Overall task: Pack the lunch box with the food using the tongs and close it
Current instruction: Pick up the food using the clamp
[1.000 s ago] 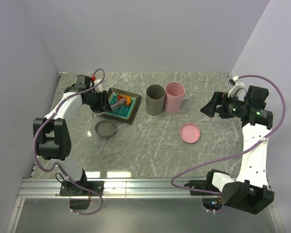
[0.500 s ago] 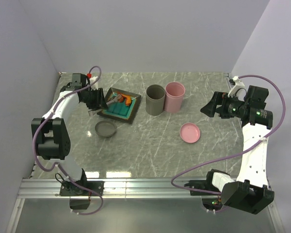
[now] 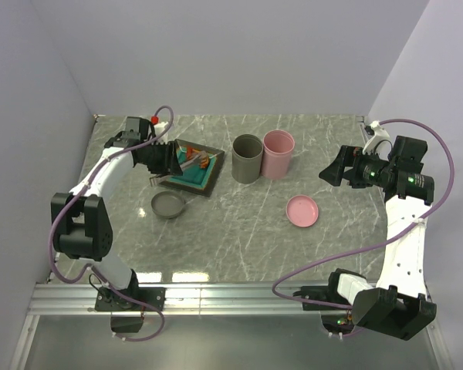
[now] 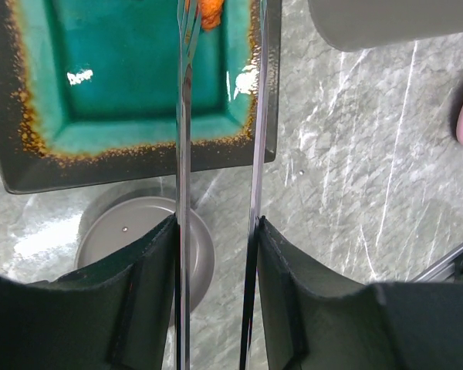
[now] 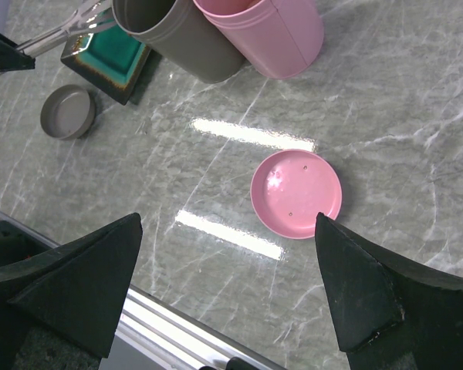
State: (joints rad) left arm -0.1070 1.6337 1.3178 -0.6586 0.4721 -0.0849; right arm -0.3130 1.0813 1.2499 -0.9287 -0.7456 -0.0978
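Observation:
My left gripper (image 3: 166, 160) (image 4: 216, 223) is shut on the silver tongs (image 3: 191, 163) (image 4: 183, 139), one tong arm against each finger. The tongs reach out over the square dark plate with a teal centre (image 3: 187, 179) (image 4: 123, 85). Their tips stand slightly apart beside an orange-red chunk of food (image 3: 201, 159) (image 4: 210, 11) at the plate's far side. The lunch box is a grey cup (image 3: 247, 158) (image 5: 177, 35) and a pink cup (image 3: 278, 153) (image 5: 266, 35), upright and open, right of the plate. My right gripper (image 3: 332, 173) (image 5: 228, 220) hangs open and empty over the table's right side.
A grey lid (image 3: 168, 205) (image 4: 116, 243) (image 5: 68, 112) lies on the marble table in front of the plate. A pink lid (image 3: 302, 210) (image 5: 296, 193) lies below my right gripper. Walls close off the back and both sides.
My left gripper drew back to the left with the tongs, then came right again, so the tongs now reach further over the plate. The right arm has not moved.

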